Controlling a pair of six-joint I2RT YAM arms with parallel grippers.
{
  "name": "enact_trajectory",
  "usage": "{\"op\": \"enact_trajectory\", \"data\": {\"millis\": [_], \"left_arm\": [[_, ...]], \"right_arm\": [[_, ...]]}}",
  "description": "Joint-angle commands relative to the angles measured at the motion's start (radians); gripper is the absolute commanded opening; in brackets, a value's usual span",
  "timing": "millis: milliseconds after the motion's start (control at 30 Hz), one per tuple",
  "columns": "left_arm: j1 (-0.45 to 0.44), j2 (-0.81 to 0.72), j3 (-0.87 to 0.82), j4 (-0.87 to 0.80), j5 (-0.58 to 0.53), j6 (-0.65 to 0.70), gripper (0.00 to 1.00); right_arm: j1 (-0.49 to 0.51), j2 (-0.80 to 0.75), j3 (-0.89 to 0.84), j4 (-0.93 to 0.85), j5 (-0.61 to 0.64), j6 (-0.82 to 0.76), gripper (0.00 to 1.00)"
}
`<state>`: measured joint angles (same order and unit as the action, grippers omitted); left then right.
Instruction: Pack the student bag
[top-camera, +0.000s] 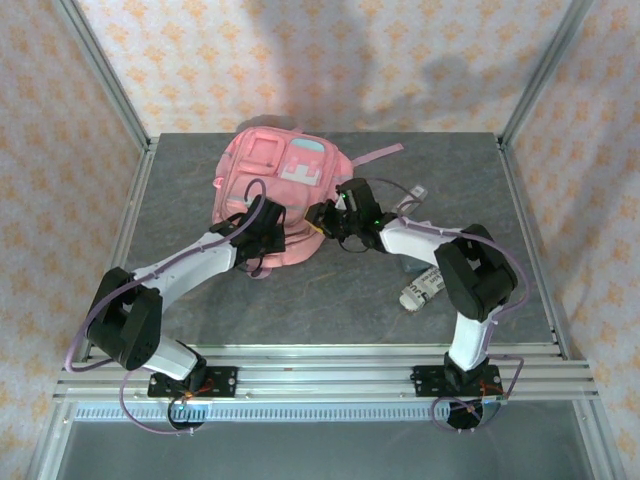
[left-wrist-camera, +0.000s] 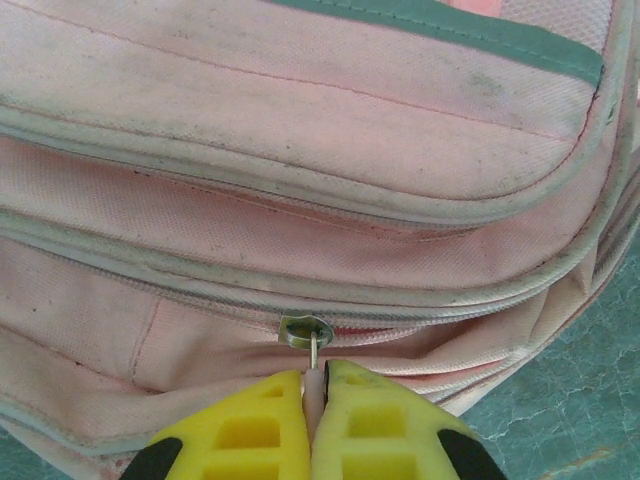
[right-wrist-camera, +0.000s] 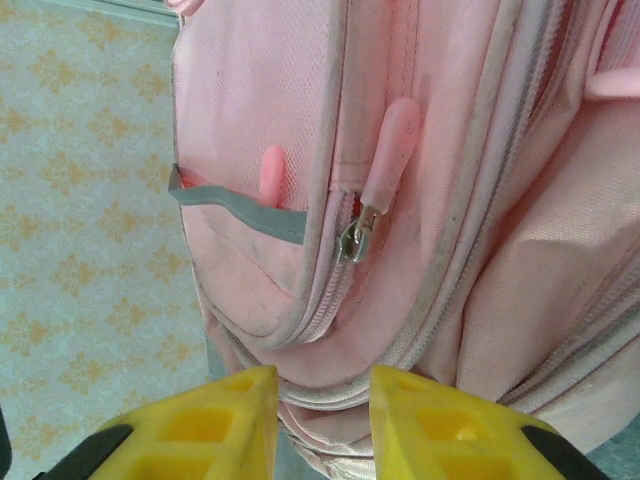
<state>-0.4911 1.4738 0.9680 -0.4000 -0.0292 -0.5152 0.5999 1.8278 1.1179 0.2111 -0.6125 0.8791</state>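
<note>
Left claw (left-wrist-camera: 314, 398) is clamped, seemingly, on the zipper pull (left-wrist-camera: 308, 332) of the student bag (left-wrist-camera: 300, 130) — right claw (right-wrist-camera: 322, 400) is held apart; the thin tab may be lost if tugged askew.

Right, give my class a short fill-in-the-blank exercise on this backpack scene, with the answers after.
1. The student bag on the table is ____ in colour.
2. The left gripper is shut on a zipper pull, while the right gripper is ____.
3. The fingers of both grippers are ____.
Answers: pink; open; yellow.
</note>
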Motion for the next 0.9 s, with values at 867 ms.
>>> {"op": "enact_trajectory", "data": {"millis": [867], "left_arm": [[-0.02, -0.06, -0.058, 0.06, 0.05, -0.035, 0.0]], "right_arm": [[0.01, 0.17, 0.103, 0.121, -0.006, 0.115, 0.0]]}}
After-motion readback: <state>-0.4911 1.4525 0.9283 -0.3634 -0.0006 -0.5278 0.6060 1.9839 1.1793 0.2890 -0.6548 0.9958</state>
